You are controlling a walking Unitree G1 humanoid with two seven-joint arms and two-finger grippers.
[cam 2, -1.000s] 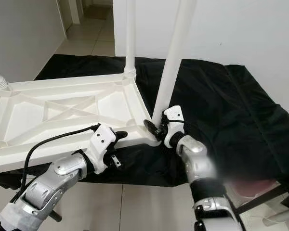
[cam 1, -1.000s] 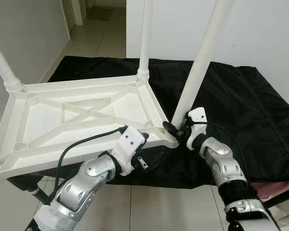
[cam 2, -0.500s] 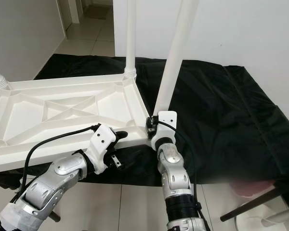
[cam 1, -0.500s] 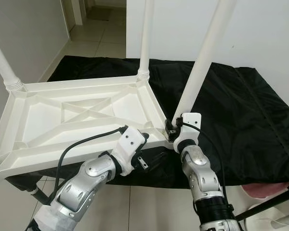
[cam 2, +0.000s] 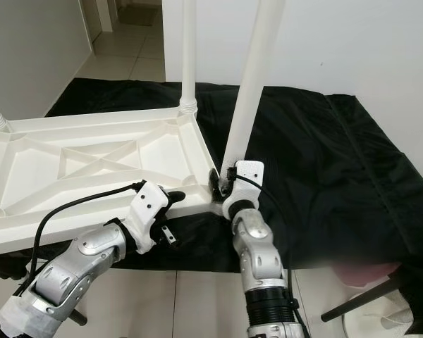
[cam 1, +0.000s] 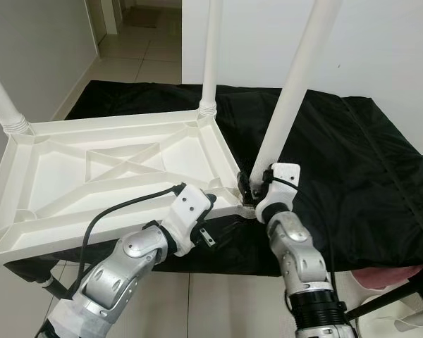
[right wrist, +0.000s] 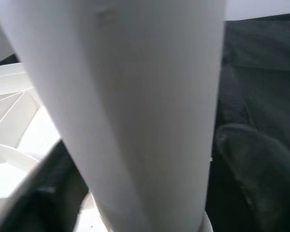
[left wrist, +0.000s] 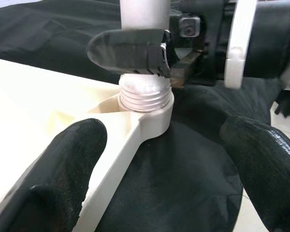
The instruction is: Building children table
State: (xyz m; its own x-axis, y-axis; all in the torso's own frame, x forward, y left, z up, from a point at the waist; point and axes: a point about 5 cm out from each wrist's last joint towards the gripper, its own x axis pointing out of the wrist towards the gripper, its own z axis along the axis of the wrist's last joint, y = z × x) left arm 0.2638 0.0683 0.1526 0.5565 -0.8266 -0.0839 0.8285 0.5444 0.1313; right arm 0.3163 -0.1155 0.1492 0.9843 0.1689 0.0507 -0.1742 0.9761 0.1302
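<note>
At frame centre the right end effector (cam 1: 252,189) is open around the leg (cam 1: 290,98) in the tabletop (cam 1: 92,165) corner socket, the left end effector (cam 1: 222,232) spread apart just below; next, I judge, twist it tight.

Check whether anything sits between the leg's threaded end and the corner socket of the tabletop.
Nothing visible does. The leg already stands in the corner socket, threads showing, with the right gripper open around its base.

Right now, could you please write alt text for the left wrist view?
A white table leg stands in the threaded corner socket of the upturned tabletop, the right pincer open round its base. The left pincer is open astride the tabletop's edge, over black cloth.
</note>
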